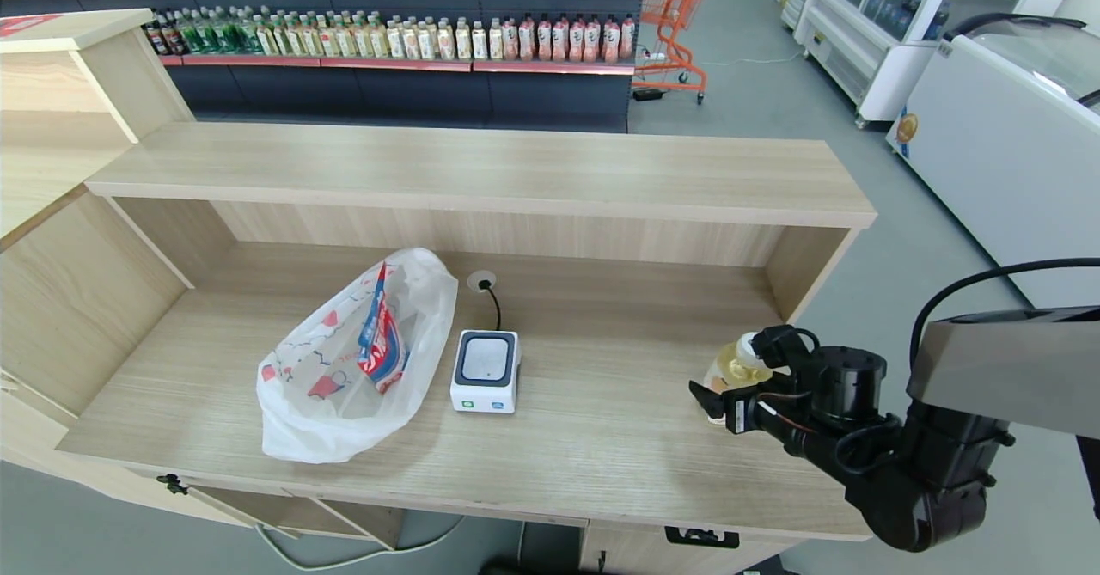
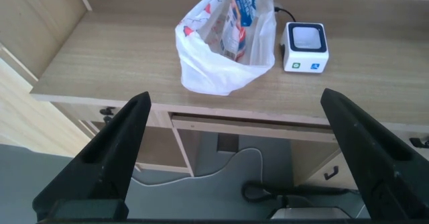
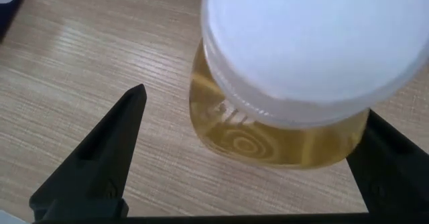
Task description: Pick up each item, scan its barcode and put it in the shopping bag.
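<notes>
The right gripper [image 1: 732,370] sits spread wide around a white-capped bottle [image 1: 729,381] of golden liquid. Well to its left, beyond the scanner [image 1: 485,370], the shopping bag [image 1: 326,425] holds a red-and-blue packet [image 1: 382,343]; the left gripper [image 2: 236,98] gapes empty.

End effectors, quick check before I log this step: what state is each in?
Left end effector: open, empty.
Right end effector: open, straddling the bottle, not clamped.

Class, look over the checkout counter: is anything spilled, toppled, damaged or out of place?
Nothing stands out. The bottle stands upright and capped, the scanner sits flat, and the shopping bag lies open holding a packet.
</notes>
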